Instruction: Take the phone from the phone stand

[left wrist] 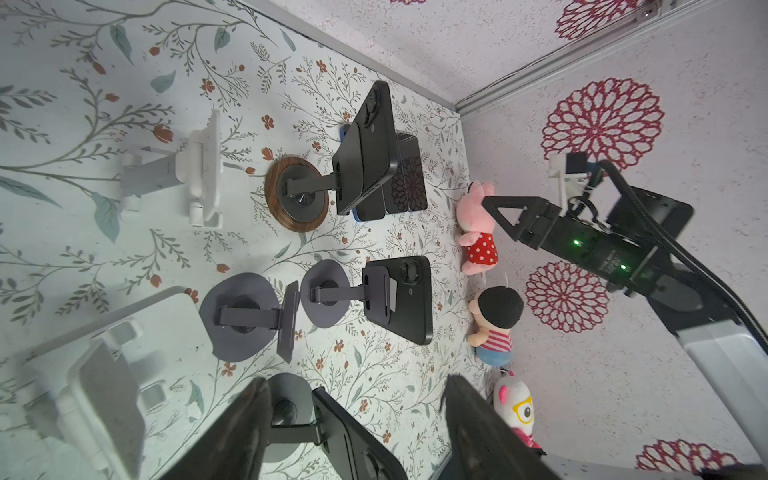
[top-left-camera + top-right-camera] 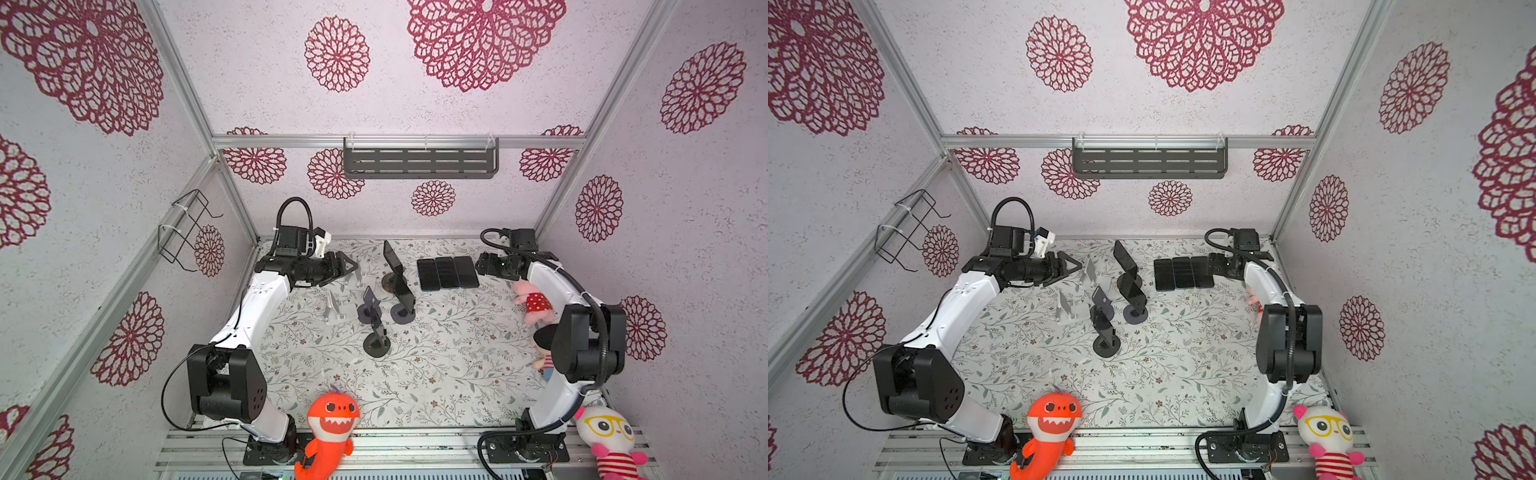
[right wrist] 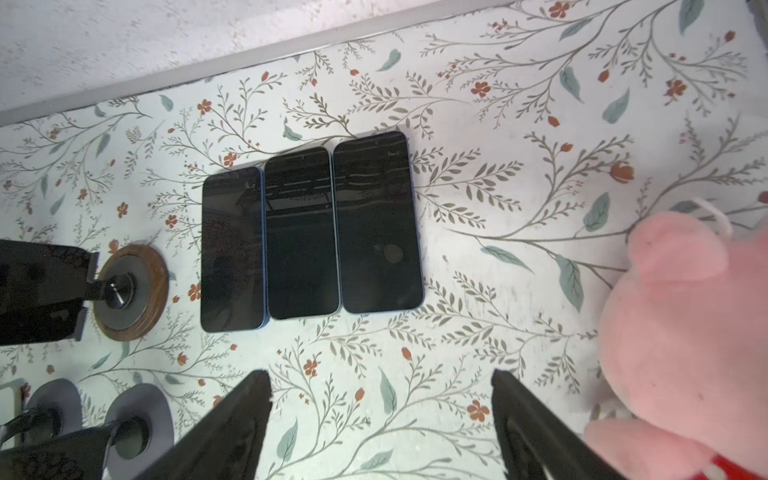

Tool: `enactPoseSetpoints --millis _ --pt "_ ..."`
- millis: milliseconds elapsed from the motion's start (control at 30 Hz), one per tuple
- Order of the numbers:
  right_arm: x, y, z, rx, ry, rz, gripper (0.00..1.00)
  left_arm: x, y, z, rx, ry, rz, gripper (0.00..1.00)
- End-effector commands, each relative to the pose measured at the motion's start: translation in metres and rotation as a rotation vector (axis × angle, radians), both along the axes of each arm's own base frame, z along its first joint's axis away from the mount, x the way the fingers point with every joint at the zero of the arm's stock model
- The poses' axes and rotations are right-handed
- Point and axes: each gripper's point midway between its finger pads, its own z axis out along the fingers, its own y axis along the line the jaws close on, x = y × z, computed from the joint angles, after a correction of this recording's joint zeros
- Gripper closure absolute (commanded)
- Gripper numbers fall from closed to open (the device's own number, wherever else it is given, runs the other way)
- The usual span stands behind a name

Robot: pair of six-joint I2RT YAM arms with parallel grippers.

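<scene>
The left pincer (image 2: 347, 269) is hovering wide and empty near the surface's (image 2: 436, 374) back-left corner. The right pincer (image 3: 380, 374) is gaping empty beside three flat phones (image 3: 301, 232) at the back edge. The phone (image 1: 380, 137) is sitting on its wooden-based phone stand (image 1: 272, 195), mid-back, between the pincers.

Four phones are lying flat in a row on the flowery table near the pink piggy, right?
Not quite. Only three phones lie flat in a row on the flowery table near the pink piggy, not four. The right wrist view shows them side by side, screens up.
</scene>
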Motion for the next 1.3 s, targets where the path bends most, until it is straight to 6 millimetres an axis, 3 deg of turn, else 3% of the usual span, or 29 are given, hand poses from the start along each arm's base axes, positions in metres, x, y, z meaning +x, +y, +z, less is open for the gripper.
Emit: enactPoseSetpoints --millis 0,333,467,567,867,1267 --pt "-0.024 0.001 0.008 0.032 0.002 -0.021 0.16 0.014 -0.003 0.002 0.078 -0.045 0.015 0.30" --pt "-0.087 -0.007 0.013 0.024 -0.010 -0.076 0.18 0.076 -0.046 0.011 0.154 -0.141 0.036 0.32" --pt "-0.104 -0.010 0.012 0.013 -0.016 -0.089 0.18 0.097 -0.060 0.004 0.212 -0.150 0.056 0.34" --pt "-0.113 -0.014 0.013 -0.003 -0.033 -0.105 0.18 0.111 -0.073 -0.018 0.275 -0.134 0.060 0.35" --pt "-0.121 -0.017 0.008 -0.018 -0.037 -0.108 0.19 0.125 -0.099 -0.044 0.385 -0.132 0.057 0.41" --pt "-0.121 -0.014 -0.001 -0.014 -0.032 -0.090 0.19 0.124 -0.106 -0.055 0.409 -0.114 0.056 0.70"
